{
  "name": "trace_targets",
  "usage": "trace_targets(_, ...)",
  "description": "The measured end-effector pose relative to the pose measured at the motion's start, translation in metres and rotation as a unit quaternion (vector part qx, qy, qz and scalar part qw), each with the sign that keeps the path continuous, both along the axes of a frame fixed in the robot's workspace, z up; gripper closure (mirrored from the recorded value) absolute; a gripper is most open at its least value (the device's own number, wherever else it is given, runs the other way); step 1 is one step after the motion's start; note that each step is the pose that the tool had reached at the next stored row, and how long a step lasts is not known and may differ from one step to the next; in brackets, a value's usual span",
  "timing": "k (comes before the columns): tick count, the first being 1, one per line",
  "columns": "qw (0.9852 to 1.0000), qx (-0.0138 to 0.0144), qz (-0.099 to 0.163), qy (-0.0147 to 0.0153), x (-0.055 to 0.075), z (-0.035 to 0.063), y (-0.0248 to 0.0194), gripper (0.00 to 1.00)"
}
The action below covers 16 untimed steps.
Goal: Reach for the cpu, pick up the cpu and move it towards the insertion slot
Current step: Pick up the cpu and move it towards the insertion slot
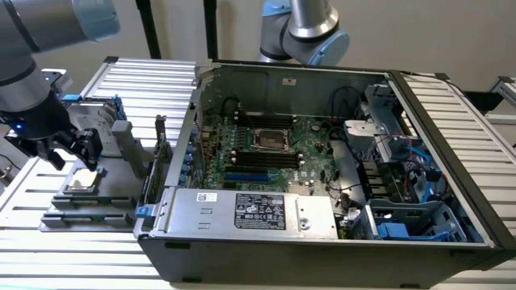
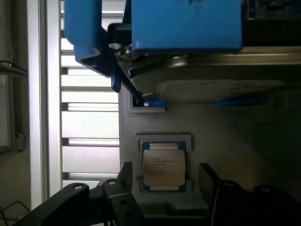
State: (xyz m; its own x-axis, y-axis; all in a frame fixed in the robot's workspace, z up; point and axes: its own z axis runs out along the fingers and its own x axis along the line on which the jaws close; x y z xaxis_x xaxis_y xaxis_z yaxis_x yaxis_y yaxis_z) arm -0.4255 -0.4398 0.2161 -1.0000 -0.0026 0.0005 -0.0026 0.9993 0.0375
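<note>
Gripper [image 1: 74, 160] is open, hanging just above the cpu [image 1: 83, 180], one finger on each side, looks lined up to close on its edges. cpu lies flat in a grey holder [image 1: 89, 216] on the tabletop [image 1: 81, 266], not gripped yet. Insertion slot [image 1: 272, 139] is well apart, inside the open computer case [image 1: 322, 244].

Probably lab: robot arm [image 1: 31, 81], opened computer [image 1: 322, 257]
</note>
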Motion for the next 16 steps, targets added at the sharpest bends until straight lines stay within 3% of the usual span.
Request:
trace_targets(9, 1.0000, -0.0039, 0.000, -0.0002, 0.000, -0.0128, 0.0000, 0.33)
trace_targets(16, 1.0000, -0.0045, 0.001, -0.0002, 0.000, -0.0163, 0.0000, 0.33)
